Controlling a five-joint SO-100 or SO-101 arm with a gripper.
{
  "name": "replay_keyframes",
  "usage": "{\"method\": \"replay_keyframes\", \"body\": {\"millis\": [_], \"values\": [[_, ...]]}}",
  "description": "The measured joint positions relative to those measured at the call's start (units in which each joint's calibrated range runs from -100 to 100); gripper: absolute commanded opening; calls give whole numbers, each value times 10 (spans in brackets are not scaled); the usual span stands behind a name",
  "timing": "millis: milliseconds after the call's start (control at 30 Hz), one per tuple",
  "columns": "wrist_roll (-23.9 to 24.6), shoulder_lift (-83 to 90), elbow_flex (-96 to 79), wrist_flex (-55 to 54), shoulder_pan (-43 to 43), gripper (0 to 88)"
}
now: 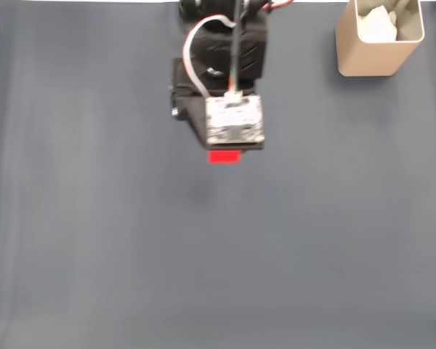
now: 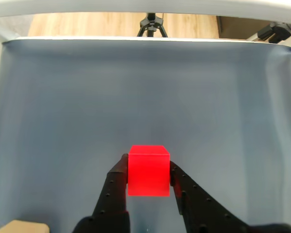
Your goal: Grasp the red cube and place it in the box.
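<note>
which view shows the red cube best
The wrist view: the red cube shows whole, pinched between the end effector fingers. In the fixed view only a thin red strip peeks out below the arm.

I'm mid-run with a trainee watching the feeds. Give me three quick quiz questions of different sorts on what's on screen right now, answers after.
1. True or false: in the wrist view the hand has a finger on each side of the red cube.
2. Multiple choice: in the fixed view, the box stands at the A) top right, B) bottom left, C) centre.
3. Fill in: the box holds white, ____-like stuff.

Key
1. True; both black fingers press against the cube's sides.
2. A.
3. Paper.
</note>
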State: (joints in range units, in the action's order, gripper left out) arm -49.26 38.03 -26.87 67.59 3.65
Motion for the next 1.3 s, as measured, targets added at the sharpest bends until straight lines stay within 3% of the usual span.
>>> {"method": "replay_keyframes", "body": {"millis": [600,1300], "values": [[4,119,0,70,-219,2],[-5,160,4,90,-409,2]]}}
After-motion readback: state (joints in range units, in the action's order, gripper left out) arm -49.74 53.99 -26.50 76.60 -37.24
